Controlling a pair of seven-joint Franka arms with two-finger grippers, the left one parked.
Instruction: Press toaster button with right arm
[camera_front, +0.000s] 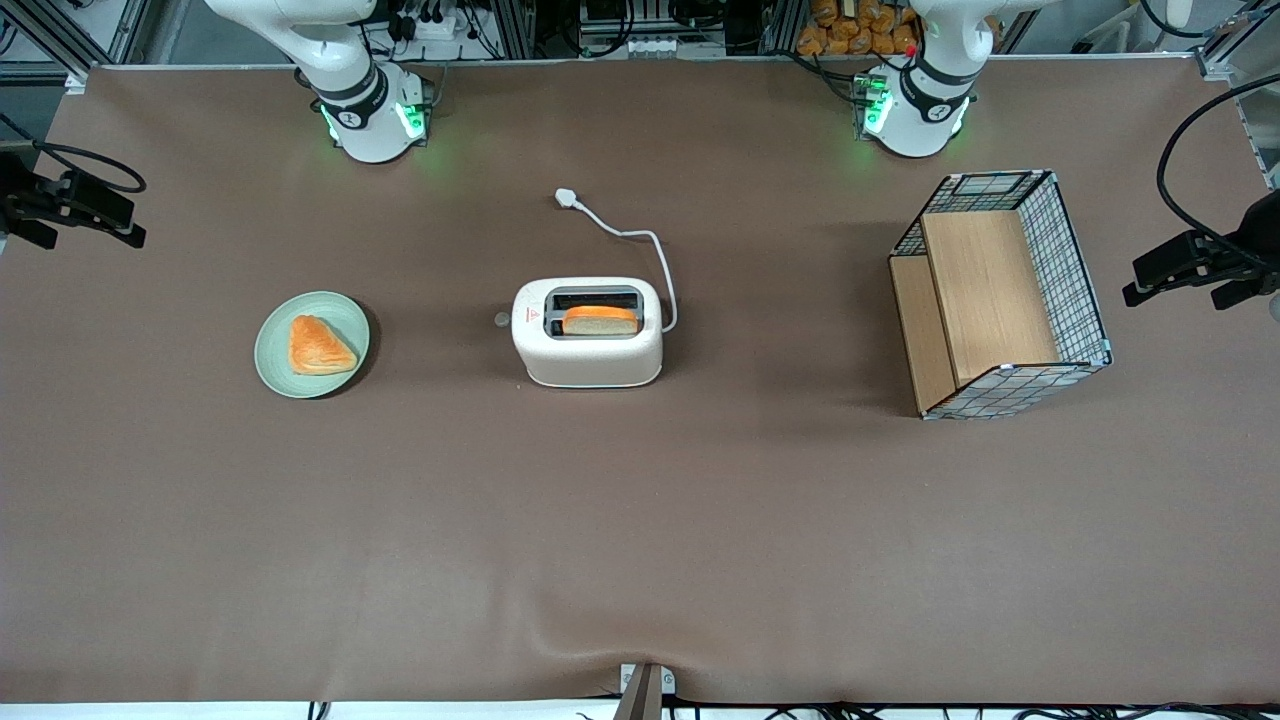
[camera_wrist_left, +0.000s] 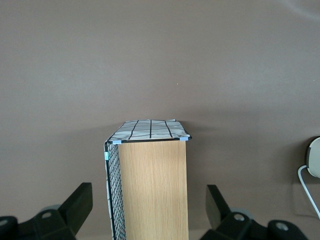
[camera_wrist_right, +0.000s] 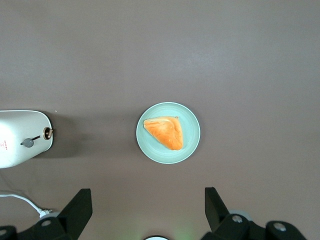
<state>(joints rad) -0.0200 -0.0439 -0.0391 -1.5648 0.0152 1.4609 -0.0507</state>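
Note:
The cream-white toaster (camera_front: 588, 340) stands mid-table with a slice of toast (camera_front: 600, 320) in one slot. Its white cord (camera_front: 655, 260) runs away from the front camera. The toaster button (camera_front: 502, 320), a small grey knob, sticks out of the narrow end that faces the working arm's end of the table. In the right wrist view the toaster (camera_wrist_right: 20, 137) and the button (camera_wrist_right: 28, 143) show at the frame's edge. My right gripper (camera_wrist_right: 147, 192) is open and empty. It hangs high above the table, near the plate and well apart from the toaster. Both arms' bases show in the front view.
A pale green plate (camera_front: 275, 365) with a triangular pastry (camera_front: 318, 346) lies between the toaster and the working arm's end of the table; it also shows in the right wrist view (camera_wrist_right: 192, 120). A wire basket with wooden panels (camera_front: 1000, 295) lies toward the parked arm's end.

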